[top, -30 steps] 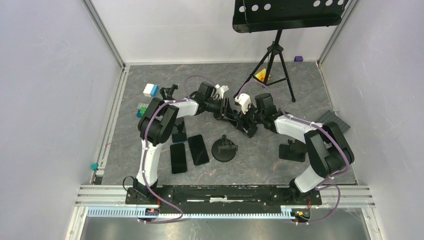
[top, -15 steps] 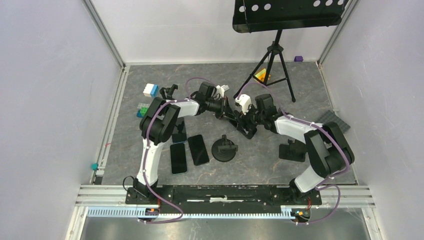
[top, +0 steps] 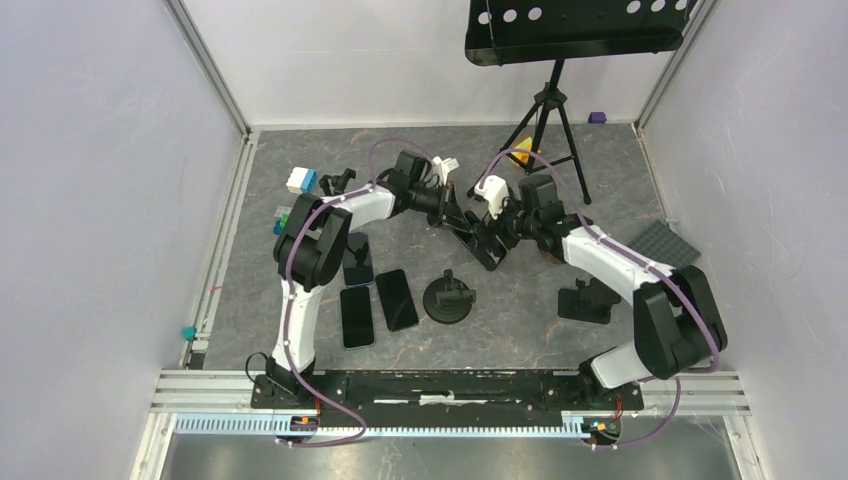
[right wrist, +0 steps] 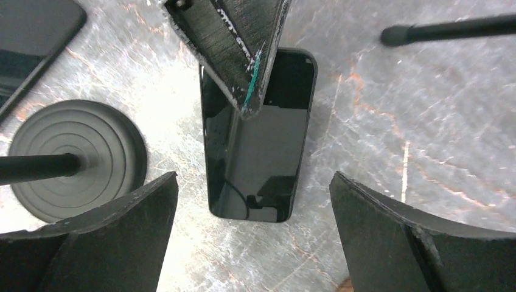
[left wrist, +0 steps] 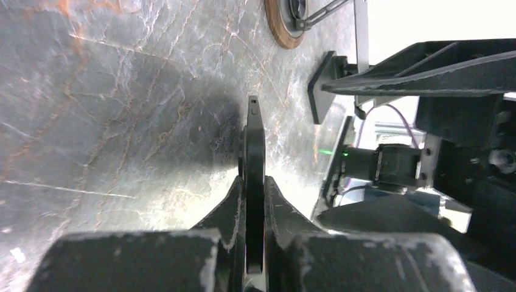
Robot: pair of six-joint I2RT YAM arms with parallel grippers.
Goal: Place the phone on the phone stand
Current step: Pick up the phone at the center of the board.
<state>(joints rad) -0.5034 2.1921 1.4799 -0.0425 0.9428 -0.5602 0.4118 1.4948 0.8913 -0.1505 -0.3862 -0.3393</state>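
With your left gripper [left wrist: 254,201] clamped on the phone [left wrist: 253,146] and right gripper [right wrist: 252,198] spread wide, bring it squarely onto the phone stand [top: 449,298].

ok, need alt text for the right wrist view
A black phone, screen facing the camera, is clamped at its top end by the left gripper, with the grey marbled table behind it. The right gripper stands wide open on either side of it; a round black stand base sits to the left.

I'm looking into a robot lab cell: plain white panels [top: 100,200] in aluminium framing [top: 213,75] wall in the stone-patterned surface [top: 620,190] around the black tripod [top: 552,85].
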